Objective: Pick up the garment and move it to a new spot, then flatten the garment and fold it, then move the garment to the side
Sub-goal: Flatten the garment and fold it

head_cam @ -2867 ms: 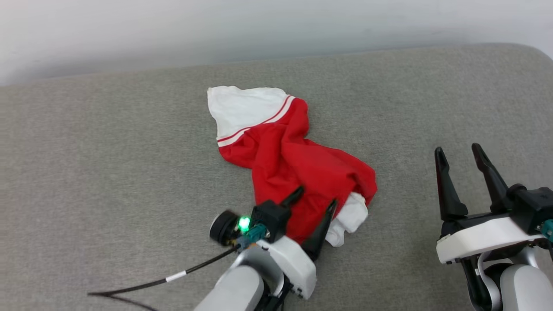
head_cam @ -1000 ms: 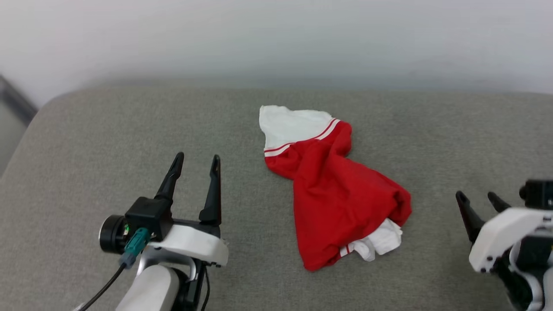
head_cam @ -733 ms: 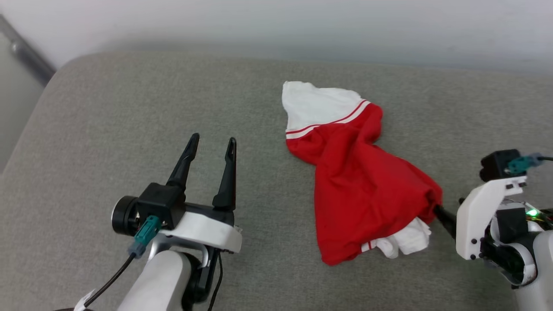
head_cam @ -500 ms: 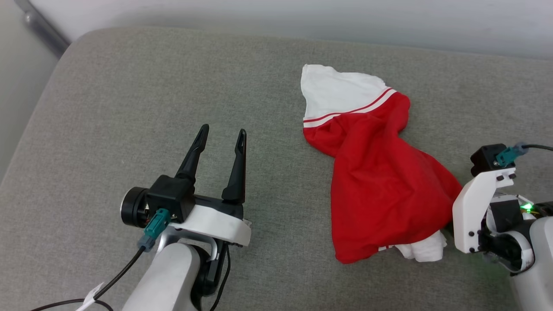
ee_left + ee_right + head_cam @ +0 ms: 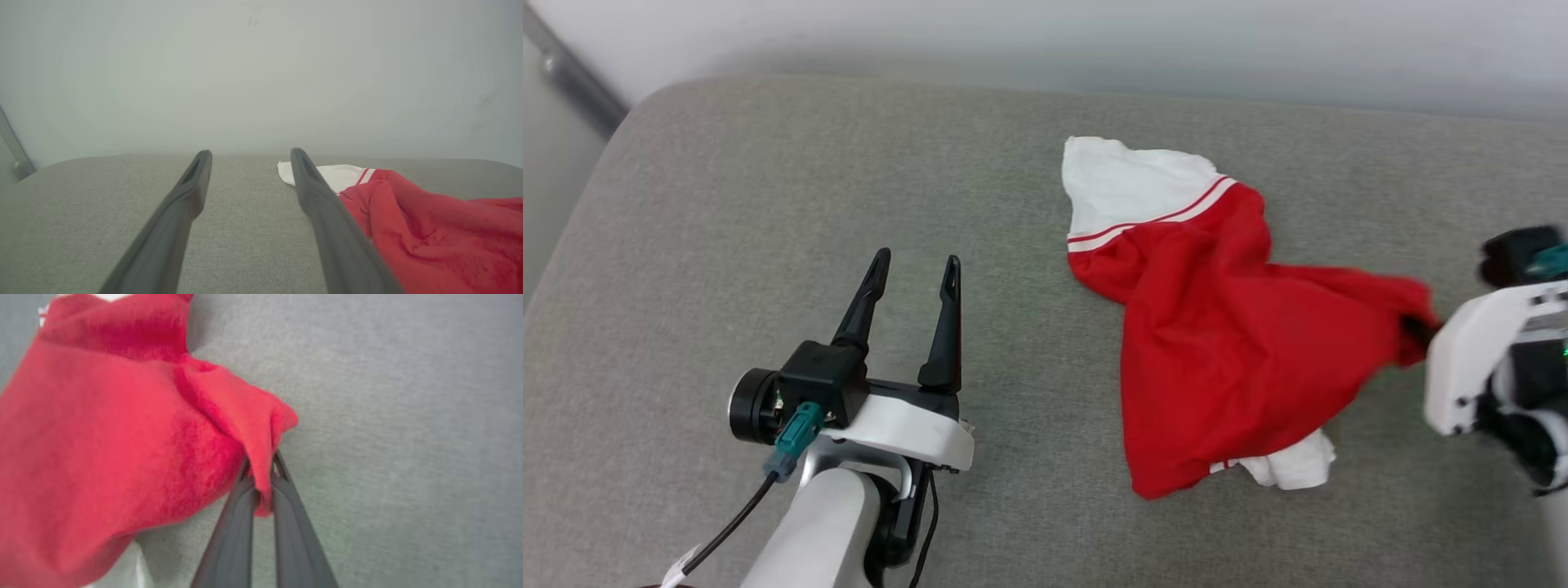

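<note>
The garment lies crumpled on the grey cushion, red body toward me, one white sleeve with red-and-white trim at the far end and more white cloth under its near edge. Its printed front is hidden. My right gripper is shut on the garment's red right edge and holds it pulled out and lifted to the right. My left gripper stands open over bare cushion to the garment's left, nothing between its fingers; the left wrist view shows the red cloth beside its right finger.
A pale wall runs behind the cushion. The cushion's rounded left corner drops off beside a dark strip at the far left. A black cable trails from my left wrist.
My right gripper closed on the garment's right edge and drew it out to the right and up, stretching the red cloth. The head camera shifted. The left gripper stayed open.
</note>
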Robot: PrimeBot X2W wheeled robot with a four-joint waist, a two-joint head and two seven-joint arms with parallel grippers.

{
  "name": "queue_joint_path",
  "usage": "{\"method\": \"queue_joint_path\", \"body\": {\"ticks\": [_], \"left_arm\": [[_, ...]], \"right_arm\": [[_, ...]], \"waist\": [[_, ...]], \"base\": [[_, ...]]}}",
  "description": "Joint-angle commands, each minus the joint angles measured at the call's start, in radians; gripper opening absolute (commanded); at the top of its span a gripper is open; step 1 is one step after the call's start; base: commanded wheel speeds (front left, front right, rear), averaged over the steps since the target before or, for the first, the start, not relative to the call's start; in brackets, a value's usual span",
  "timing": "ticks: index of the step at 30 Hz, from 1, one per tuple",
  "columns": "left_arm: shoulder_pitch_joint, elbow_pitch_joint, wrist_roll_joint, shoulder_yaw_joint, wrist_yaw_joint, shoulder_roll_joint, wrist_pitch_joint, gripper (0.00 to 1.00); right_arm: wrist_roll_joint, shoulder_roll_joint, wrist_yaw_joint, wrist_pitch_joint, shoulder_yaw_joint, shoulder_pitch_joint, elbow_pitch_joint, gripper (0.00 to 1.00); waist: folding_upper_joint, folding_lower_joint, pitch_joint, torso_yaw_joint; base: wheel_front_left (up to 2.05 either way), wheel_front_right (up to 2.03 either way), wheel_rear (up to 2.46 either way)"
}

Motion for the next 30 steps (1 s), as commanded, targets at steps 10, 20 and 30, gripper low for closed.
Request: {"method": "queue_joint_path", "body": {"ticks": [10,20,30], "left_arm": [[0.017,-0.011,0.004,-0.004,-0.003,0.011,-0.005,1.0],[0.063,-0.001,-0.011,0.016,0.017,0.033,-0.001,1.0],[0.138,-0.011,-0.027,0.019,0.036,0.06,0.033,1.0]], "right_arm": [[-0.077,-0.042,-0.001,-0.139,-0.343,0.059,0.1,0.0],[-0.11,0.057,-0.001,-0.394,-0.39,0.127,0.205,1.0],[-0.179,0.087,-0.001,-0.706,-0.237,0.221,0.037,1.0]], "waist": [[0.0,-0.0001,-0.013,-0.051],[0.0,-0.0001,-0.041,-0.075],[0.0,-0.0001,-0.148,-0.1]], "base": [[0.0,0.0,0.0],[0.0,0.0,0.0],[0.0,0.0,0.0]]}}
